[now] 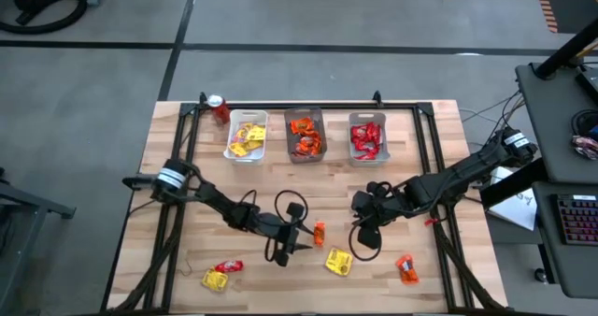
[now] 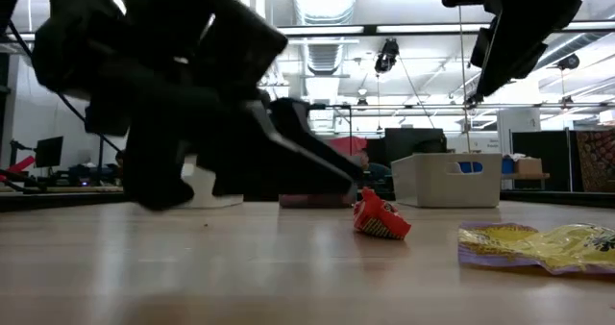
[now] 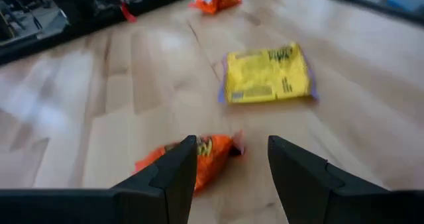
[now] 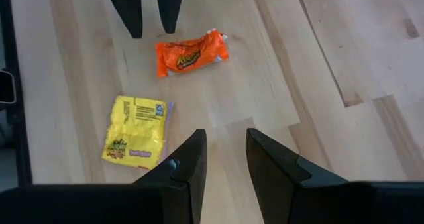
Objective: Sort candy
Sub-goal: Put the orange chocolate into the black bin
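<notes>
The left gripper (image 1: 301, 243) hangs spread just beside an orange candy (image 1: 319, 232) near the middle of the tabletop (image 1: 430, 166), toward its front edge. The right gripper (image 4: 225, 159) waits nearby, fingers parted and empty. A yellow candy (image 1: 338, 261) lies just in front. The orange packet sits off to one finger's side, so closing now could nudge it away or pinch only the wrapper's corner
</notes>
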{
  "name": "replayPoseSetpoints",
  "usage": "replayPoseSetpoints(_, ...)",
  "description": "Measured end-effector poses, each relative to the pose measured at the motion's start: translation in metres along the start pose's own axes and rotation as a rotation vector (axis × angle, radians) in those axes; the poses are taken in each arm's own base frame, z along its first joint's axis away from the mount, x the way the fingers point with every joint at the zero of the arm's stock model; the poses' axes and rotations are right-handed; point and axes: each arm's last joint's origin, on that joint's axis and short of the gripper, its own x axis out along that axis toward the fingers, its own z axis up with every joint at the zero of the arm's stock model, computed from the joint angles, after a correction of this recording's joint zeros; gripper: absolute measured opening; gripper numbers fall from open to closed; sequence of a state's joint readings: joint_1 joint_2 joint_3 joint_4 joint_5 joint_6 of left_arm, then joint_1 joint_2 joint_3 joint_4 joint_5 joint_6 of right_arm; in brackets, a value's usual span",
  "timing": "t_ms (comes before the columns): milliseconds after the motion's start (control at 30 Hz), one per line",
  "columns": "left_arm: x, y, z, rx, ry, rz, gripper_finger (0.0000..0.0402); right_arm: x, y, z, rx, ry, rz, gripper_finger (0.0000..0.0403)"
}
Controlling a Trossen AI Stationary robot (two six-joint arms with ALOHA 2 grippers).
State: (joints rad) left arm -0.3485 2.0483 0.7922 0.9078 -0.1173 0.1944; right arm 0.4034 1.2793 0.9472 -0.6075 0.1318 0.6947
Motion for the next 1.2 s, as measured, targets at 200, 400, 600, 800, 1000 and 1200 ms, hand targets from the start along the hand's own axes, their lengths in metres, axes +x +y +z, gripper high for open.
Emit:
replayPoseSetpoints(200, 0.021, -0.004, -0.013, -0.009, 0.031, -0.005, 0.0168, 0.003, -0.002, -0.003, 0.003, 0.012, -0.01, 0.0098)
replayPoseSetpoints(400, 0.029, -0.004, -0.017, -0.048, 0.029, -0.003, 0.0165, 0.004, -0.002, -0.003, 0.004, 0.005, -0.005, 0.0098)
replayPoseSetpoints(600, 0.028, 0.0, -0.02, -0.078, 0.041, 0.011, 0.0125, 0.004, -0.002, -0.002, 0.005, -0.02, -0.022, 0.0098)
replayPoseSetpoints(800, 0.028, 0.005, -0.021, -0.104, 0.044, 0.029, 0.0054, 0.004, -0.003, -0.002, 0.019, -0.035, -0.038, 0.0098)
replayPoseSetpoints(1000, 0.027, 0.006, -0.021, -0.107, 0.034, 0.035, 0.001, 0.004, -0.003, -0.002, 0.019, -0.037, -0.04, 0.0098)
replayPoseSetpoints(1200, 0.016, 0.01, -0.011, -0.038, 0.019, 0.039, 0.0002, 0.004, -0.003, -0.002, 0.018, -0.037, -0.04, 0.0098)
